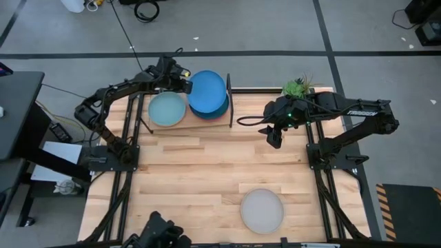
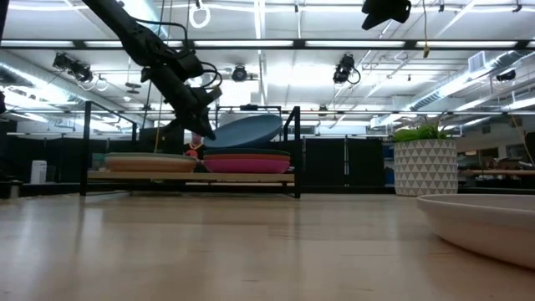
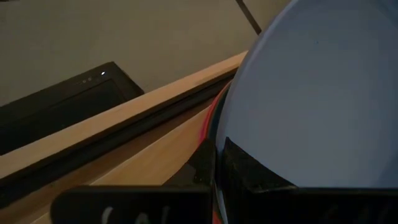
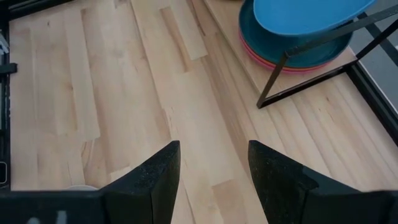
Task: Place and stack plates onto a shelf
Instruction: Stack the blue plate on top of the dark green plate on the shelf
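The shelf (image 1: 180, 126) stands at the table's far left with two stacks of plates on it. A pale teal plate (image 1: 167, 109) tops the left stack (image 2: 150, 160). Over the right stack, with its dark teal plate (image 4: 280, 50) and magenta plate (image 2: 247, 165), a blue plate (image 1: 207, 91) hangs tilted. My left gripper (image 1: 185, 83) is shut on it. My right gripper (image 4: 213, 168) hovers open over the table's middle right, holding nothing. A pale grey plate (image 1: 262, 210) lies flat near the front edge. My left gripper pinches the blue plate's rim (image 3: 233, 146) on the side toward the table's left, one finger (image 3: 255, 177) on the plate's upper face and the other below. The fingers slant down from the far left. The plate tilts, its held side low (image 2: 213, 138). Whether it touches the stack I cannot tell.
Thin black posts (image 1: 229, 103) rise at the shelf's ends, one close to the blue plate's right edge. A green plant in a white patterned pot (image 2: 425, 163) stands at the far right. Bare wooden tabletop (image 1: 207, 172) stretches between the shelf and the grey plate.
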